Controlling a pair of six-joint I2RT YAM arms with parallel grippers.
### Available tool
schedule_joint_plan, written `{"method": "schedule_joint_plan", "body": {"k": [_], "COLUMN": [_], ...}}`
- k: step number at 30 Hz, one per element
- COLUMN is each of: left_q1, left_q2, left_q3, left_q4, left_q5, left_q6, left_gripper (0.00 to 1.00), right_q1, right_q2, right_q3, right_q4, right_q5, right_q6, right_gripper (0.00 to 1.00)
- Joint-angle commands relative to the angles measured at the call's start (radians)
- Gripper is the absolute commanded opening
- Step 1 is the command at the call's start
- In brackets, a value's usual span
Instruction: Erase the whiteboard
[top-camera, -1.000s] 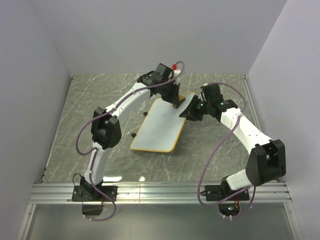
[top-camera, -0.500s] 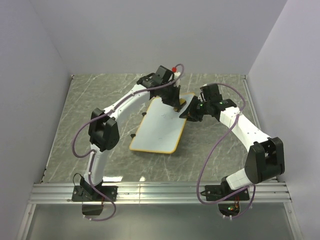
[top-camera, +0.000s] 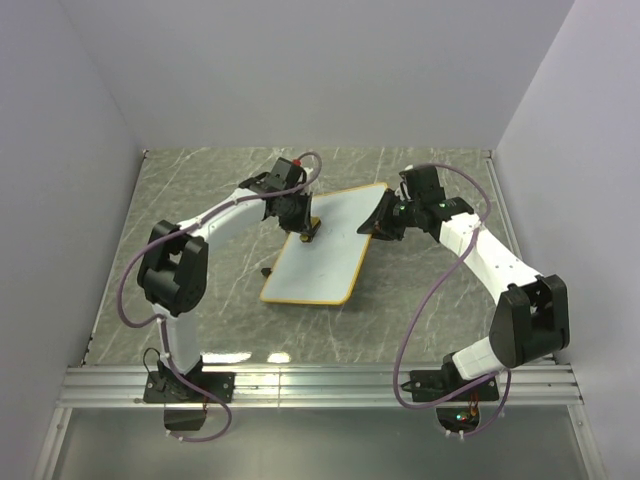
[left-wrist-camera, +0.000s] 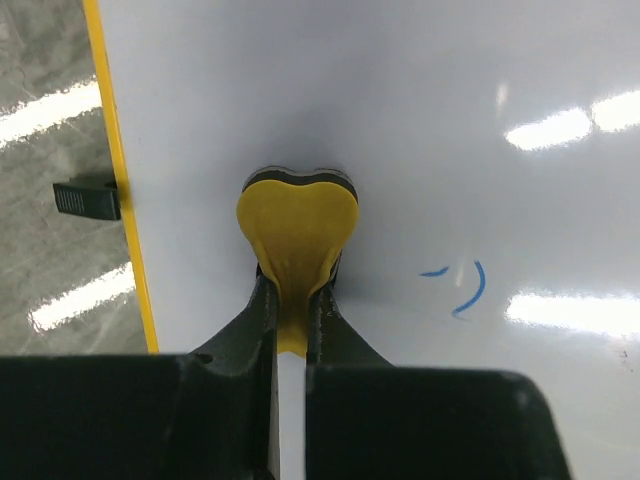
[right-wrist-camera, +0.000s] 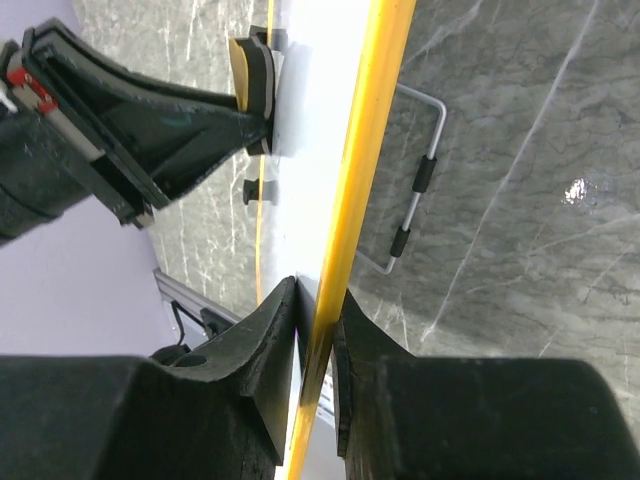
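Observation:
The whiteboard (top-camera: 330, 250), white with an orange-yellow frame, lies tilted in the middle of the table. My left gripper (top-camera: 309, 228) is shut on the small yellow eraser (left-wrist-camera: 297, 225) and presses it on the board near its left edge. A small blue scribble (left-wrist-camera: 466, 287) shows on the board just right of the eraser. My right gripper (top-camera: 376, 224) is shut on the board's right edge, its fingers clamped on the yellow frame (right-wrist-camera: 345, 250). The eraser also shows in the right wrist view (right-wrist-camera: 252, 75).
A black clip (left-wrist-camera: 88, 200) sticks out beyond the board's left frame. A wire stand with black sleeves (right-wrist-camera: 418, 190) hangs under the board over the grey marble table (top-camera: 200, 200). Grey walls enclose the table; an aluminium rail (top-camera: 320, 385) runs along the near edge.
My left gripper has swept the eraser from the board's far right corner leftward and nearer, to its left edge. The right gripper has kept its hold on the board's edge.

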Motion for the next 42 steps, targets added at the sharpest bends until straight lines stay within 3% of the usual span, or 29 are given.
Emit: {"method": "schedule_joint_plan", "body": {"k": [1, 7, 13, 17, 23, 29, 35, 42], "left_q1": [-0.135, -0.227, -0.241, -0.235, -0.144, 0.078, 0.134, 0.114], "left_q2": [0.018, 0.021, 0.012, -0.041, -0.202, -0.383, -0.531, -0.658], "left_q3": [-0.027, 0.151, 0.166, 0.172, 0.174, 0.030, -0.157, -0.354], "left_q4": [-0.171, -0.205, -0.240, -0.266, -0.292, -0.361, -0.409, -0.209], "left_q5": [0.127, 0.215, 0.226, 0.149, -0.072, -0.173, -0.235, -0.013], "left_q6": [-0.038, -0.085, -0.133, -0.159, -0.249, -0.237, -0.167, -0.265], "left_gripper": [0.00, 0.00, 0.00, 0.00, 0.00, 0.00, 0.00, 0.00], "right_q1": [0.041, 0.041, 0.041, 0.043, 0.041, 0.041, 0.039, 0.041], "right_q2": [0.047, 0.042, 0.022, 0.008, -0.018, -0.035, -0.038, -0.032], "right_q3": [0.015, -0.014, -0.042, -0.059, -0.062, -0.048, -0.033, -0.039], "right_q4": [0.022, 0.042, 0.048, 0.061, 0.075, 0.094, 0.098, 0.134], "right_q5": [-0.032, -0.037, -0.032, -0.032, -0.025, -0.017, -0.013, -0.032], "right_q6": [-0.093, -0.089, -0.096, -0.093, -0.089, -0.076, -0.069, -0.052], "right_gripper": [0.00, 0.00, 0.00, 0.00, 0.00, 0.00, 0.00, 0.00]}}
